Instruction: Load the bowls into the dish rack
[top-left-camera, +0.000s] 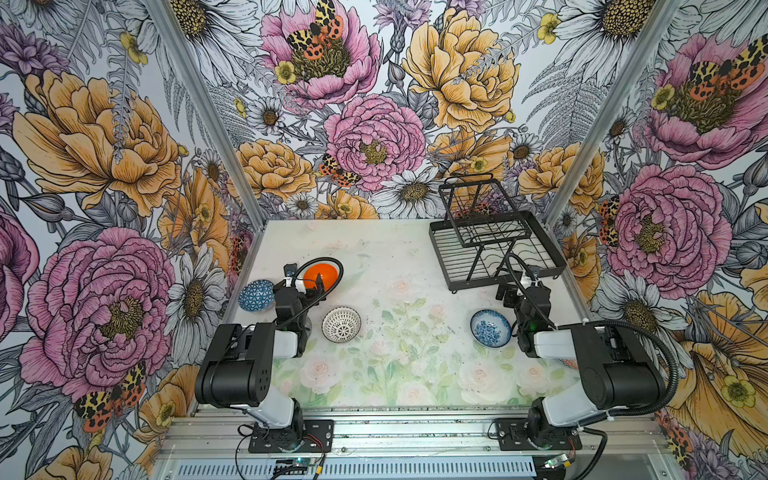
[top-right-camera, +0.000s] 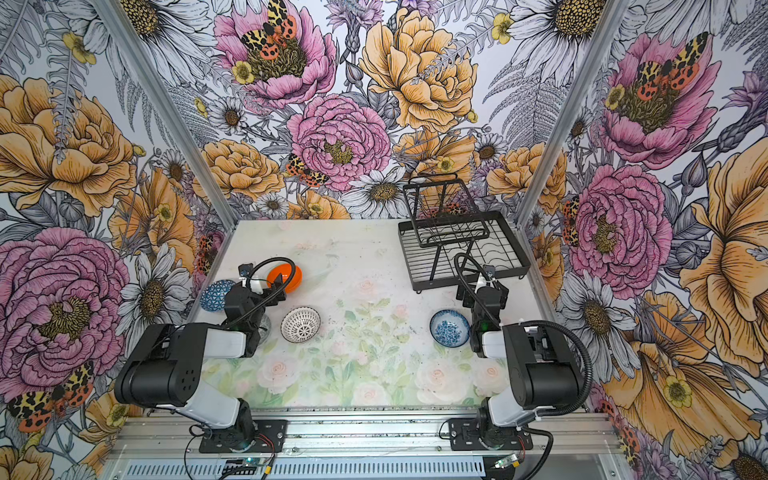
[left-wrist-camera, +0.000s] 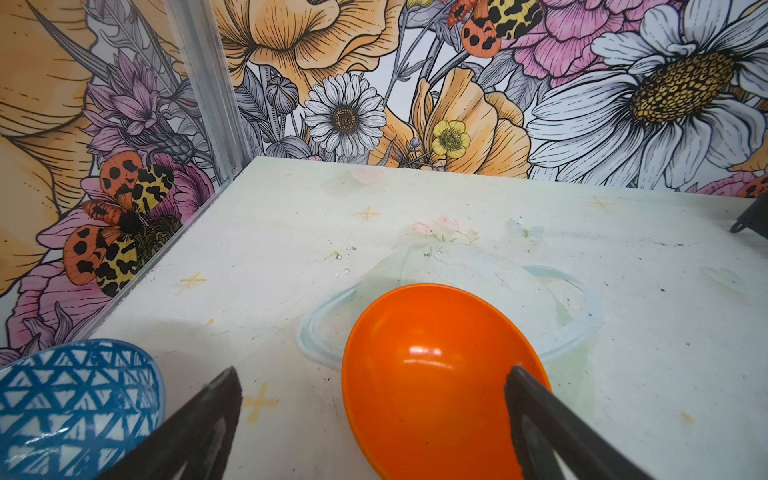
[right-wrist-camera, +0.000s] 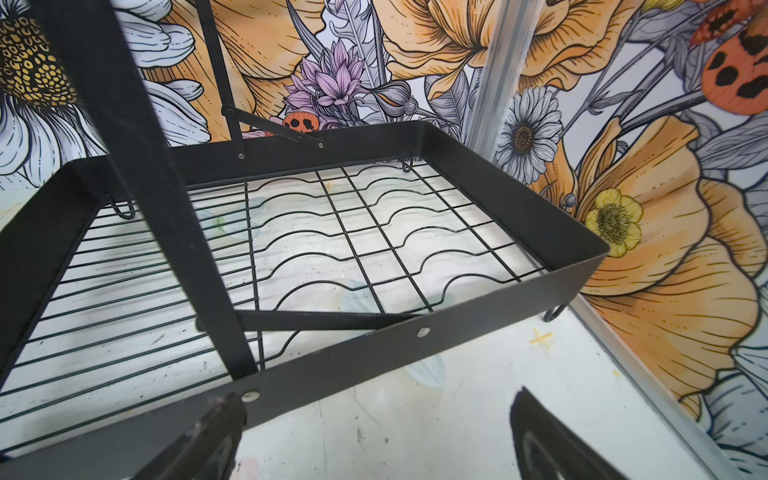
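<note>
Eyeing: orange bowl (top-left-camera: 320, 274), my likely nxt grab, judging by where L claw points.
L claw (left-wrist-camera: 374, 374): spread wide, holding nothing. One finger (left-wrist-camera: 540, 407) is over the bowl's near rim, the other over bare bench (top-left-camera: 395, 257) btwn it & blue geo bowl (top-left-camera: 256, 295).
Bowl vs claw: straight ahead, off-centre twd one finger; can't tell if touching.
Axis: bowl is round, so no long axis; I reckon a rim pinch works frm any side.
R claw (right-wrist-camera: 378, 397): also wide open & empty, just short of the rack's near wall.
Dish rack (right-wrist-camera: 478, 311): far R corner of bench; no bowls on the lower tier wires I can see.
Nearer arm: L for orange, blue geo & white lattice bowl (top-left-camera: 341, 324); R for blue floral bowl (top-left-camera: 490, 327) & rack.
Crux: orange bowl sits well apart frm rack, across the bench, so I expect a long cross-reach or a handover.
</note>
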